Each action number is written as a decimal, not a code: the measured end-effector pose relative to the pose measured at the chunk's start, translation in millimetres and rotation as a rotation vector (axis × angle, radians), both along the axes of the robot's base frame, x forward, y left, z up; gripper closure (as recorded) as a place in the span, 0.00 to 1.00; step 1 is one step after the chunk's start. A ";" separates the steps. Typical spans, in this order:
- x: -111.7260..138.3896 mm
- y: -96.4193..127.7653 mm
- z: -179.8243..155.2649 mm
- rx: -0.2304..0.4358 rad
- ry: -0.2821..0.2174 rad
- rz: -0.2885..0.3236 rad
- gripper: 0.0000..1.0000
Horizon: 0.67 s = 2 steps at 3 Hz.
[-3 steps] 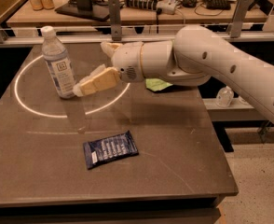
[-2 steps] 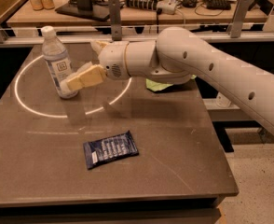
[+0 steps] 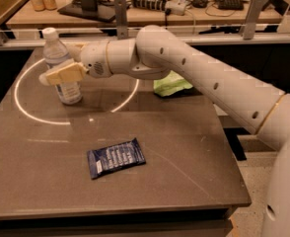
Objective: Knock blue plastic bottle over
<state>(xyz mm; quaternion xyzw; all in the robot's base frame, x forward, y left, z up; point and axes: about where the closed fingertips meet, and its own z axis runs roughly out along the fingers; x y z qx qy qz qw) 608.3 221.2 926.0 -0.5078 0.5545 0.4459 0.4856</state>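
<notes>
One dark grey square bench (image 3: 184, 172) carries three loose things. One white jointed robot arm (image 3: 209, 78) reaches across it from 3 o'clock. Its tan gripper (image 3: 49, 77), fingers wide apart, crosses the front of the one clear plastic water bottle with a white cap (image 3: 70, 90). The bottle stands upright at 10 o'clock inside one bright ring of light (image 3: 24, 110). One dark blue foil packet (image 3: 115, 158) lies at 6 o'clock, its white lettering unreadable. One crumpled green cloth (image 3: 170, 84) sits at 1 o'clock.

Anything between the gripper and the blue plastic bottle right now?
Nothing. In the camera view the gripper overlaps the upright blue plastic bottle at mid-height; no gap shows.
</notes>
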 end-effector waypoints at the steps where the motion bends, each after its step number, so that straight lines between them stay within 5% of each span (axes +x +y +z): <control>1: -5.2 17.0 -3.5 0.028 0.027 0.090 0.47; 2: -0.3 -6.5 -0.6 -0.014 -0.003 0.042 0.71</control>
